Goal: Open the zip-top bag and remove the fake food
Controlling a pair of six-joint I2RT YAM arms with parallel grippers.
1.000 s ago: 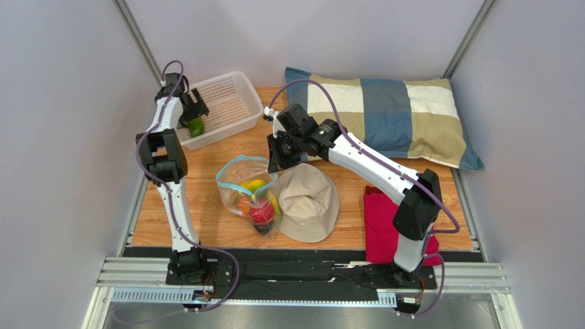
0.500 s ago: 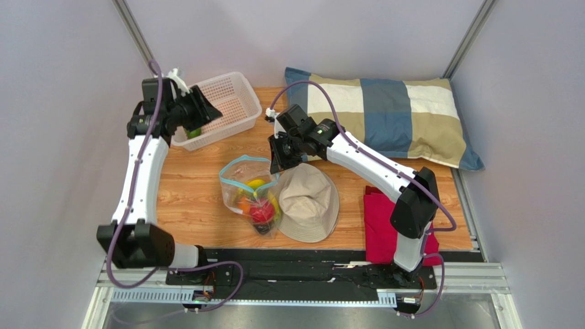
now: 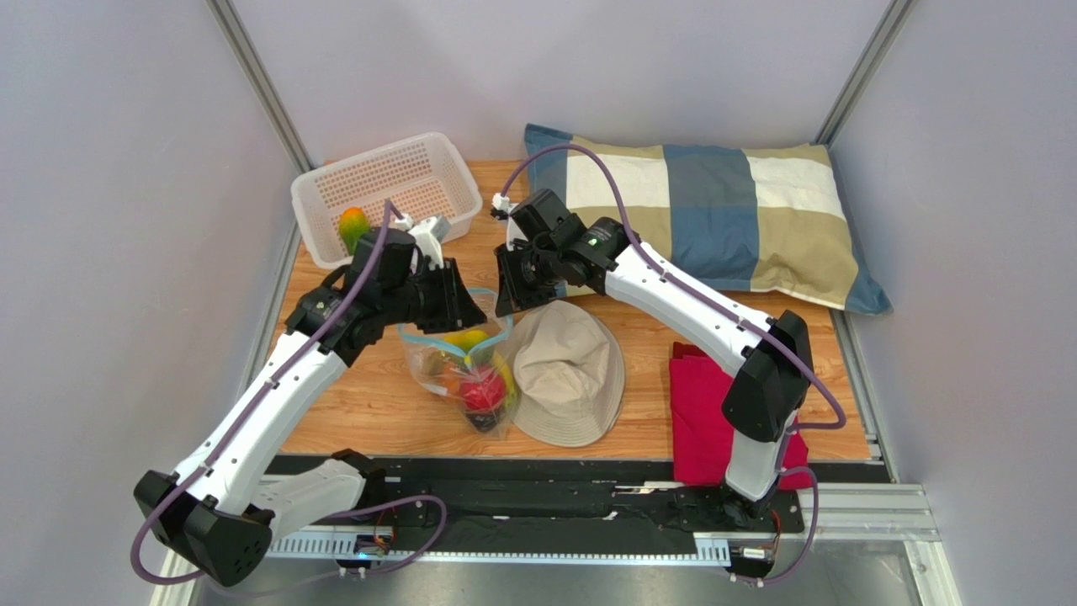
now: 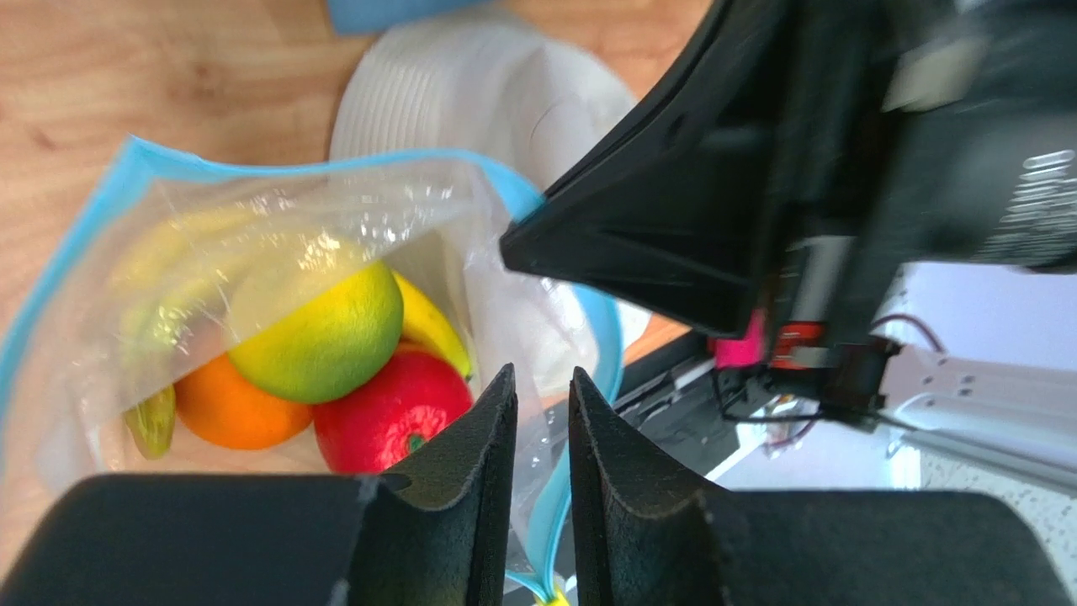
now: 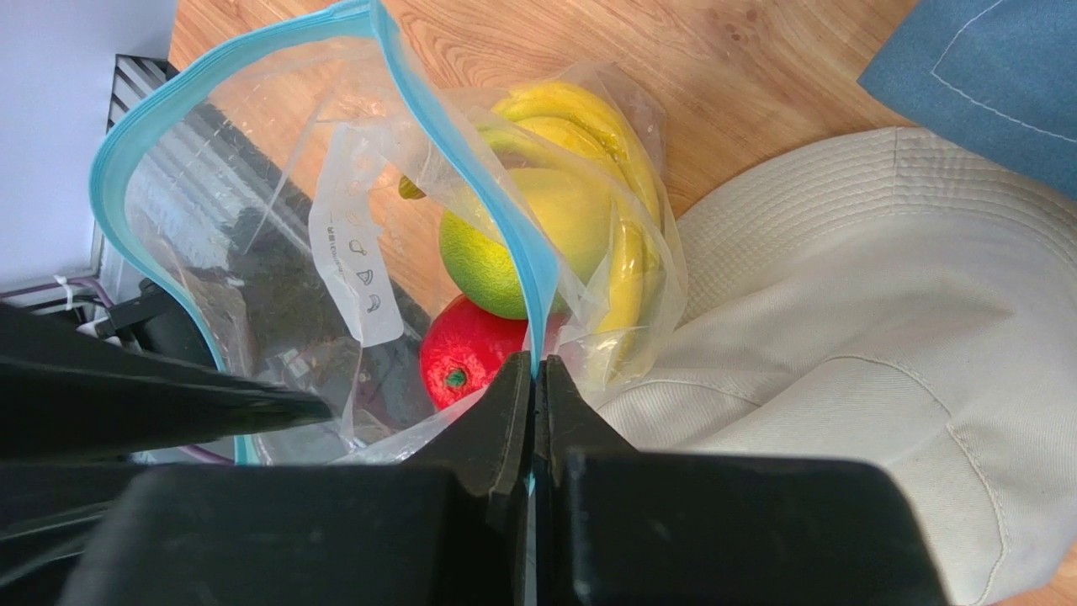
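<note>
Worktop [image 3: 354, 379], wood, 1.

Zip-top bag [image 3: 434, 338], 1: centre of the worktop, mouth open in a wide blue-edged loop, right side against the brim of the hat [image 3: 569, 373], 1.

Fake food [image 3: 478, 386] showing inside the bag:
- bananas [image 5: 594, 126], 1 bunch
- green-yellow fruit [image 5: 487, 272], 1
- red apple [image 5: 462, 354], 1
- orange [image 4: 228, 404], 1

Outside the bag: mango [image 3: 353, 229], 1, in the left corner of the basket [image 3: 379, 154], 1, far left.

Pillow [image 3: 708, 215], 1, far right. Red cloth [image 3: 702, 417], 1, near right, reaching the near edge.

Right tool [image 3: 510, 301]: closed on the bag's blue strip at its right rim.

Left tool [image 3: 451, 307]: fingers a narrow slit apart above the bag's open mouth, near the right tool; cannot tell whether film is pinched.

Open room: bare wood left of the bag, and between bag and basket.
</note>
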